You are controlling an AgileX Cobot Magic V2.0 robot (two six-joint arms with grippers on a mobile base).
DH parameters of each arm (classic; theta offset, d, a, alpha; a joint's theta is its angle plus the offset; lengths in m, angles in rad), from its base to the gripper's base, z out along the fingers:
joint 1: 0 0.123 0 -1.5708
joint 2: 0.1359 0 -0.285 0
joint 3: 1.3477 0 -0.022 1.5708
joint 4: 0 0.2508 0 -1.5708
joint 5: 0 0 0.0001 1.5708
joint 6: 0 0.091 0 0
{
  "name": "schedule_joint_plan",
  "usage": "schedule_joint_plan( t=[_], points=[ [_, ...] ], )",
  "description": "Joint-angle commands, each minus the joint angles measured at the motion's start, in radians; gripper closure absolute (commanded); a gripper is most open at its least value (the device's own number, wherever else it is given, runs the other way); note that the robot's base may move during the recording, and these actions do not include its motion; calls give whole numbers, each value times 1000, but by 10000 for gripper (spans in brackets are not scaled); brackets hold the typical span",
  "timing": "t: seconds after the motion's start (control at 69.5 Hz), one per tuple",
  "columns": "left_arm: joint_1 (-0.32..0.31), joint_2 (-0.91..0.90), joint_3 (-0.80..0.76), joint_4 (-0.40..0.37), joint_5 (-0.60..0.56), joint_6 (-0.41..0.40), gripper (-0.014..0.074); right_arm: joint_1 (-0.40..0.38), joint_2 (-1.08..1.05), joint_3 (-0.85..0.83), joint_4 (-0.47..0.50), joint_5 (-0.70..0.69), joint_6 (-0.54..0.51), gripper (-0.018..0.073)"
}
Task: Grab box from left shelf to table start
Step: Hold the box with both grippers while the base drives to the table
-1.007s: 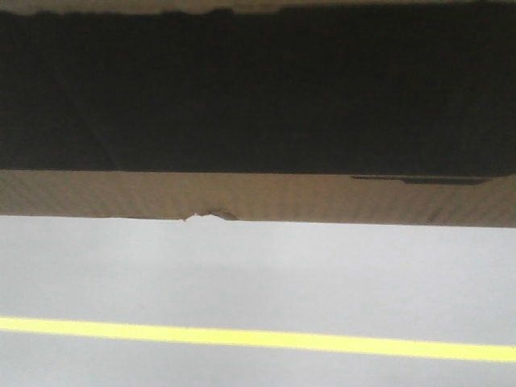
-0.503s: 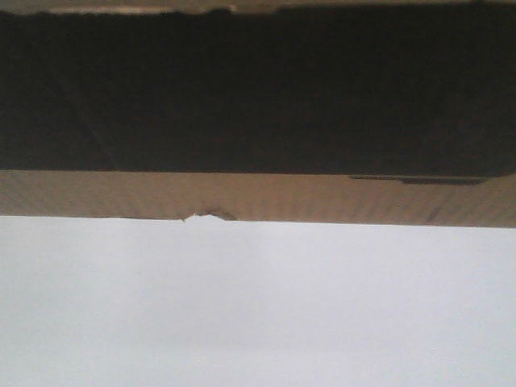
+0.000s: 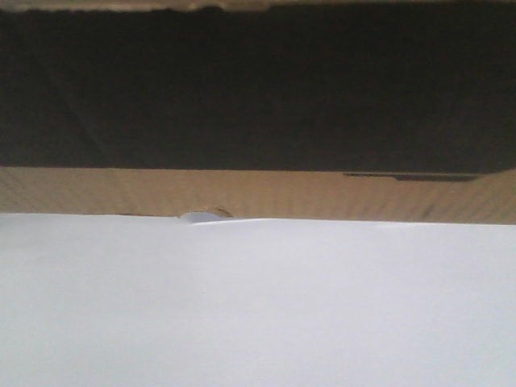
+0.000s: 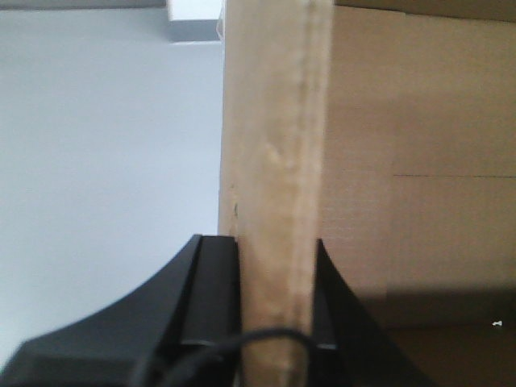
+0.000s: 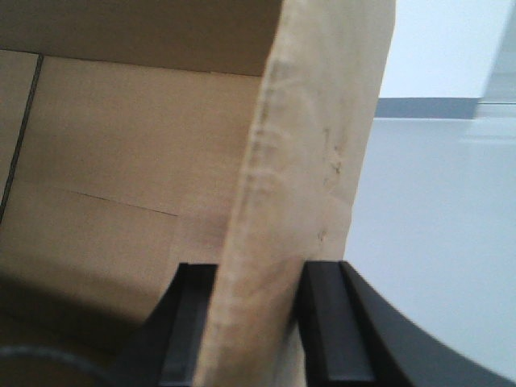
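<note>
Box [image 3: 258, 193] spanned lengthwise from left gripper [image 4: 274, 274] to right gripper [image 5: 258, 278], dark face toward robot, each gripper clamped on an upright end wall, floor [image 3: 258, 314] below.

**Cardboard walls fill both grips; open room lies outside the box**

The large brown corrugated cardboard box [image 3: 258, 193], with its black print, blocks the upper front view from edge to edge. Below it, open room lies over the smooth white floor [image 3: 258, 314]. Whether the box's lower edge touches anything cannot be told. The left gripper [image 4: 270, 250] has a box wall filling the gap between its black fingers. Outside that wall there is free space above white surface, and inside it the box's interior closes in. The right gripper [image 5: 260, 274] is placed the same way on another wall.
</note>
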Motion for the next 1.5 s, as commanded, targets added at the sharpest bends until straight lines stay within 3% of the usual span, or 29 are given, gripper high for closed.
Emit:
schedule_joint_plan(
  t=[0.0,1.481],
  points=[
    [-4,-1,-35,-20,45,-19,689,-3,17,-29,9,-116,-22,501],
    [-4,-6,-35,-27,43,-19,689,-3,16,-29,9,-86,-22,501]
  ],
)
